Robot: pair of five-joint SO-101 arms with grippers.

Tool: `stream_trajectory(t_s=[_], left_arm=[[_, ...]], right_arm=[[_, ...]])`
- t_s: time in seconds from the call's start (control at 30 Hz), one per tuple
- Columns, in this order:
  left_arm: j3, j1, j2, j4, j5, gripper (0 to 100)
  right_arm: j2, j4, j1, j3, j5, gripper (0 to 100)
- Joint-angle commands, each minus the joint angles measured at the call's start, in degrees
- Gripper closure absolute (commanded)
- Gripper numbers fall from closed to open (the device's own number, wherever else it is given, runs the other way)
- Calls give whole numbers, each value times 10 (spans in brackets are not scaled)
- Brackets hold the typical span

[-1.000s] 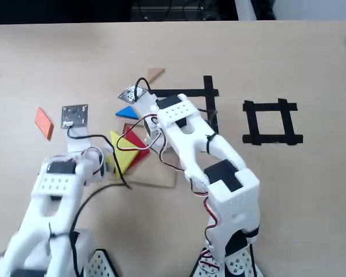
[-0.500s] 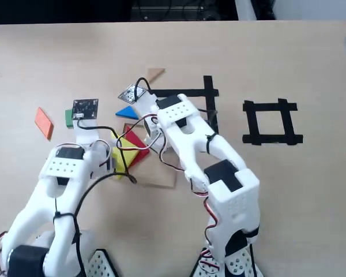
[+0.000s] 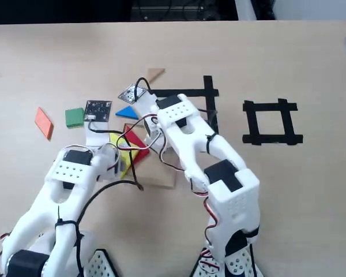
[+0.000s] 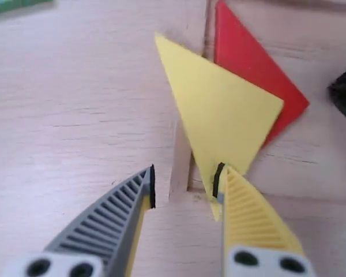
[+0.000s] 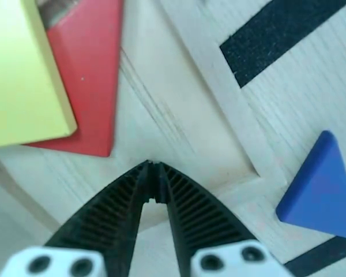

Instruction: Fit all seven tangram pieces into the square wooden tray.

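Left gripper (image 4: 184,186): fingers apart, one grey and one yellow; it hangs low over the rim of the wooden tray (image 4: 180,164); the yellow finger's tip sits at the narrow point of the yellow triangle (image 4: 222,118); I cannot tell whether it touches.
Right gripper (image 5: 155,173): black fingers pressed together with nothing between them; the tips are over the tray's bare floor, near a corner.
Yellow triangle: lies across the tray's rim, one corner out over the table (image 3: 277,202) and the rest inside; it overlaps an edge of the red triangle (image 4: 256,75).
Red triangle: inside the tray, partly under the yellow one; the right wrist view shows the yellow piece's thick edge resting on it.
Blue triangle (image 5: 322,187): on the table outside the tray, just past its corner; strips of black tape (image 5: 277,32) run near it.
From above: the left arm (image 3: 63,184) and right arm (image 3: 202,150) cover much of the tray, leaving one bare edge; the green square (image 3: 75,117) and orange parallelogram (image 3: 44,123) lie on the table well apart from the tray, near each other; the tan triangle (image 3: 155,74) lies beyond the right arm, beside a tape line; a separate tape square sits farther off.
Left wrist extra: a sliver of the green square at the frame's edge; a dark shape beside the red triangle, which I cannot identify.
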Motion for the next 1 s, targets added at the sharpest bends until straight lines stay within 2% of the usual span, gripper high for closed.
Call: stream_trajectory(t_s=[0.0,0.13,0.33,0.57,0.7,0.83,0.9,0.97], left_arm=[[-20,-72,-15,26,-27,804],[-45,-110,-15,58,-56,801],[-68,-101,-15,76,-18,800],[-68,-116,-15,75,-19,800],[-71,-210,-16,77,-57,800],[-67,-353,-16,76,-105,800],[-66,-416,-16,76,-123,800],[-59,-463,-14,71,-139,800]], right_arm=[[-6,-9,-8,13,-4,988],[-6,-9,-8,12,-4,988],[-6,-9,-8,12,-4,988],[-8,-4,-7,10,-4,988],[-89,84,-4,-28,-4,988],[-165,103,-57,-41,-4,971],[-167,104,-84,-50,-9,892],[-164,97,-91,-62,-58,818]])
